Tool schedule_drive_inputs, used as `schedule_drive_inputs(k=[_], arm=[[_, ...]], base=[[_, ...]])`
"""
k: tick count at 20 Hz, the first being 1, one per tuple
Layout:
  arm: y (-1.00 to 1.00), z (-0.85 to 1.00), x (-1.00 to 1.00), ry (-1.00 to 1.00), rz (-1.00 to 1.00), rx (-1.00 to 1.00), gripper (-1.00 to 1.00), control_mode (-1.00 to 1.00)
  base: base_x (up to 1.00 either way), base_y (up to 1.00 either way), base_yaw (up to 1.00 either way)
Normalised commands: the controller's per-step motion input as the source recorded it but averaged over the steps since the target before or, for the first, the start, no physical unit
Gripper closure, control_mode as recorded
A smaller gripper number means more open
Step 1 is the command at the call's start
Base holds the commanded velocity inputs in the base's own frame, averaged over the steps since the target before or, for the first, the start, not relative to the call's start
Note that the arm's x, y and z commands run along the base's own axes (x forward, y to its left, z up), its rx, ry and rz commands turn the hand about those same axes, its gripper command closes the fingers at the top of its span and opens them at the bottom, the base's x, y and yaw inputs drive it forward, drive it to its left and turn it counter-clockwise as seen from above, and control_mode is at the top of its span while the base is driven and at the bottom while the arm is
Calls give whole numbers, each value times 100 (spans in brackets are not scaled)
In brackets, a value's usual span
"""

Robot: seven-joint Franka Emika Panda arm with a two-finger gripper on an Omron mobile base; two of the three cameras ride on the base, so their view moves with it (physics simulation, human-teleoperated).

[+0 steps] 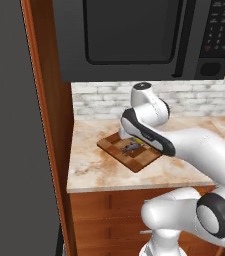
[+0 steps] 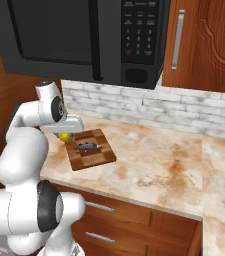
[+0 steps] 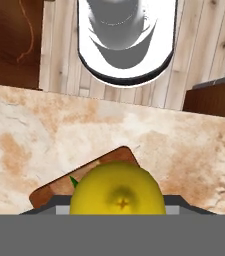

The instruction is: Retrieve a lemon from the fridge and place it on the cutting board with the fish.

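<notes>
Black microwave (image 1: 134,37) above marbled counter (image 2: 154,170)

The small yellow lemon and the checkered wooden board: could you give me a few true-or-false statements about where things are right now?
1. The small bright yellow lemon is in the gripper. True.
2. The slender dark grey fish lies on the checkered wooden cutting board. True.
3. The lemon rests on the marble counter beside the board. False: it is held above the board's corner.
4. The black microwave stands open. False: its door is shut.

Tool (image 2: 64,134) grips lemon (image 2: 64,136) beside cutting board (image 2: 91,154).
</notes>
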Motion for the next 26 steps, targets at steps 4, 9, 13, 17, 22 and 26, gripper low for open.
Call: schedule_drive_inputs(k=[4,9,13,17,22,26], arm=[[0,-31,59,0,3,0,100,-100],[0,-43,14,-1,1,0,100,-100],[0,-17,17,0,1,0,100,-100],[0,-5,19,-2,5,3,100,-100],[0,-27,11,-3,4,4,100,-100],[0,-26,22,0,4,1,100,-100]], base=[[0,0,0],[0,0,0],[0,0,0],[0,0,0],[0,0,0],[0,0,0]])
